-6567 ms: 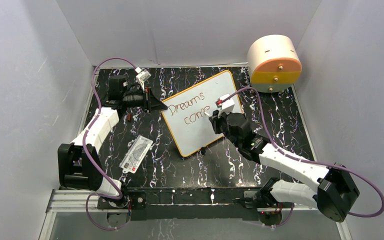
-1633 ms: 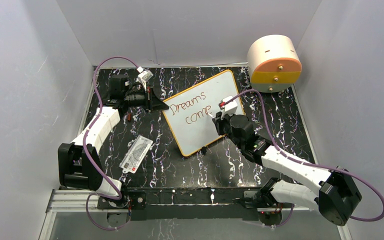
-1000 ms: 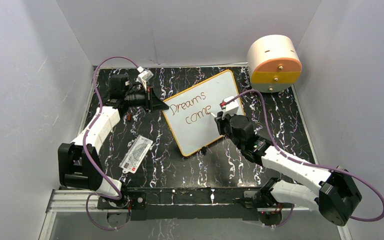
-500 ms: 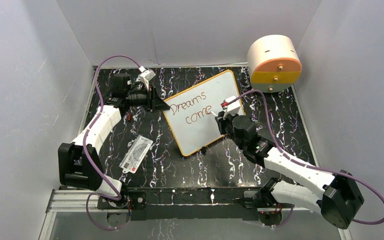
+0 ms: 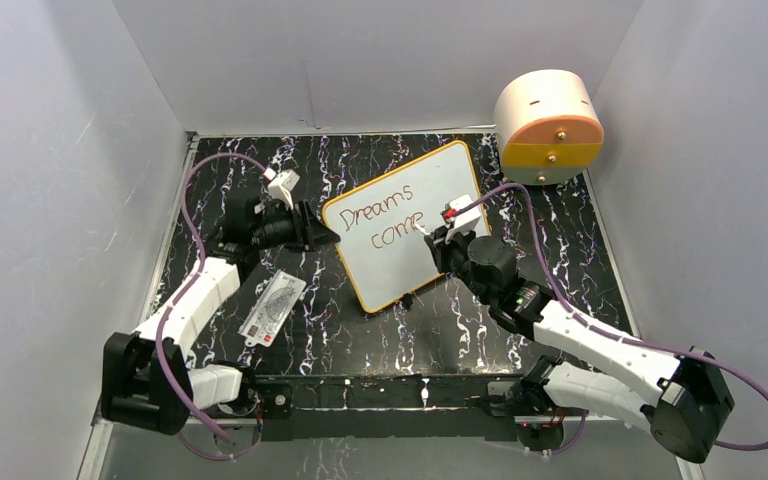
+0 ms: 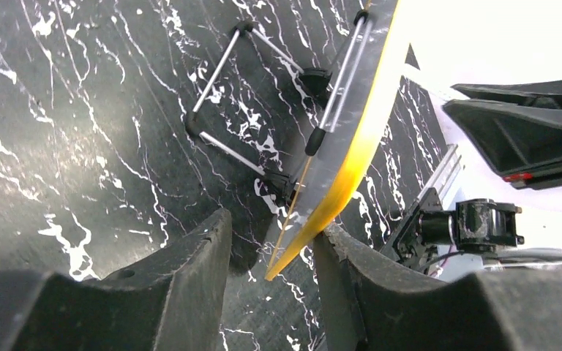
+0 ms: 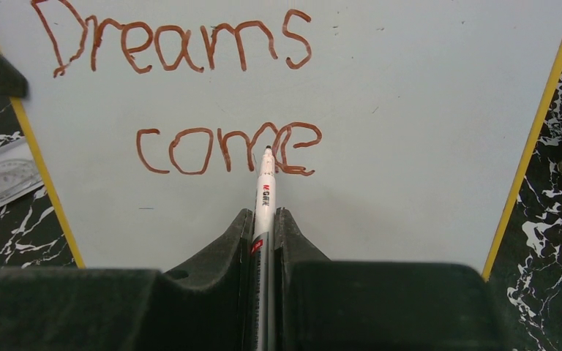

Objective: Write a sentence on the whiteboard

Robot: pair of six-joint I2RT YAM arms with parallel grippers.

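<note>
The whiteboard (image 5: 410, 262), white with an orange-yellow frame, stands tilted mid-table. The sentence (image 5: 380, 211) on it reads "Dreams" and "come" in two reddish-brown lines, also in the right wrist view (image 7: 223, 148). My right gripper (image 5: 438, 238) is shut on a white marker (image 7: 265, 186); its tip is just off the board, in front of "come". My left gripper (image 5: 322, 235) is open at the board's left corner. In the left wrist view the frame's edge (image 6: 358, 139) runs between my fingers (image 6: 272, 230), against the right one and apart from the left.
A round cream and orange drawer box (image 5: 548, 125) stands at the back right. A small white printed card (image 5: 272, 307) lies front left. The board's wire stand (image 6: 219, 73) rests behind it. Grey walls close three sides.
My left arm has swung nearer; its gripper slid down and toward the front along the board's left corner. My right gripper with the marker barely moved, still in front of "come".
</note>
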